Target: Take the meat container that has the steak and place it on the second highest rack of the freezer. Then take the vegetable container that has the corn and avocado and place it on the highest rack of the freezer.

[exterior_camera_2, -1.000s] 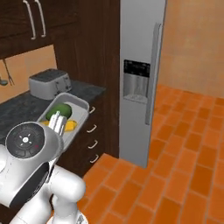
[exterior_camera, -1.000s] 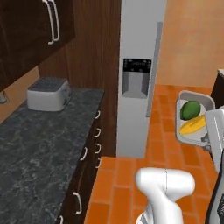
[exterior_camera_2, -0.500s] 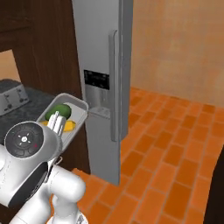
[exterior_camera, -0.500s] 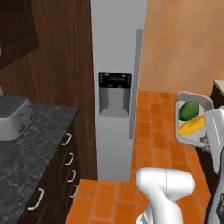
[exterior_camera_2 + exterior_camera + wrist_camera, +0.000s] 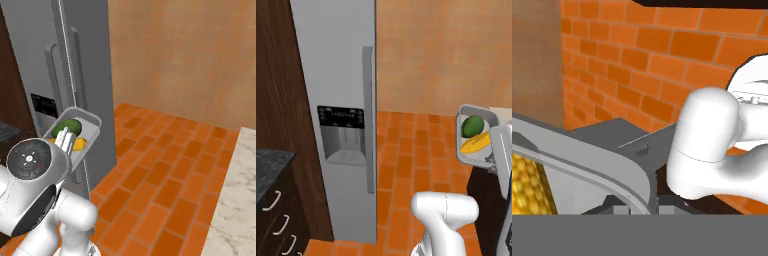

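The left base view is showing the freezer (image 5: pixel 336 115) with its doors shut, its dispenser panel (image 5: pixel 342 134) beside the long handle (image 5: pixel 369 120), and a bench (image 5: pixel 267 167) corner with drawers at lower left. At right in that view the tub (image 5: pixel 476 134) is being carried aloft, holding the avocado (image 5: pixel 473 126) and the corn (image 5: pixel 476 144). The right base view is showing the same tub (image 5: pixel 75 131) in front of the freezer (image 5: pixel 60 65), above the arm, with a pale marble bench (image 5: pixel 235 200) edge at lower right and brick floor (image 5: pixel 165 175) between. The hand view is giving the close detail: the tub's grey rim (image 5: pixel 587 165) sweeping across the lower frame and the corn's (image 5: pixel 527 185) kernels at the left edge. The fingers are clenched on the tub, and they themselves are visible in the right base view.

Compared with the earlier frames, the whole scene is shifted: the toaster and most of the dark bench are gone from view and the freezer is standing closer, so the base is driving; the tub is keeping its place relative to the arm.

The corn's long axis is running across the tub's width, its far end angled up to the right in the left base view, beside the avocado.
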Robot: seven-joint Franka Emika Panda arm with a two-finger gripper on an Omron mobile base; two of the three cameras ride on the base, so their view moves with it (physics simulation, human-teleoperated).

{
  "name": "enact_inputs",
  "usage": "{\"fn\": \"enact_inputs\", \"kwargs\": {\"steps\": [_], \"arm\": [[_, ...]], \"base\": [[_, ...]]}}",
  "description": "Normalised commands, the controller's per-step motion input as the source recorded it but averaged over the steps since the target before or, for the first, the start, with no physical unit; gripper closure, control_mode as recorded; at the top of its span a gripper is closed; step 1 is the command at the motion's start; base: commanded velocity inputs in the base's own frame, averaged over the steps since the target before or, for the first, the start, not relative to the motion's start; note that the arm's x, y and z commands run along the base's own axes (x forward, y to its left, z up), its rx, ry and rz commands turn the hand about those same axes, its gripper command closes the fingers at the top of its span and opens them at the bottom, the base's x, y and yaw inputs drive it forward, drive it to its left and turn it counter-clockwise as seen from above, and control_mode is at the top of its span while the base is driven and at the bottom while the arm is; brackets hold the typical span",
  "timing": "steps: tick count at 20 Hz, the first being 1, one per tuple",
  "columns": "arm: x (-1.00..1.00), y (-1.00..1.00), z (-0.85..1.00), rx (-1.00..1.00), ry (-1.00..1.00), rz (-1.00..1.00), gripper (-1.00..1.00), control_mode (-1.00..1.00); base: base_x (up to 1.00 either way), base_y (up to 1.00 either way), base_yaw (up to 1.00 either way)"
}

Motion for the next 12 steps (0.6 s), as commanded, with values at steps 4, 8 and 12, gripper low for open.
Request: {"fn": "enact_inputs", "kwargs": {"steps": [4,8,12], "arm": [[0.00,0.00,0.00,0.00,0.00,0.00,1.00,1.00],[0.00,0.00,0.00,0.00,0.00,0.00,1.00,1.00],[0.00,0.00,0.00,0.00,0.00,0.00,1.00,1.00]], "base": [[1.00,-0.85,0.02],[1.00,-0.82,0.05],[1.00,-0.81,0.09]]}}
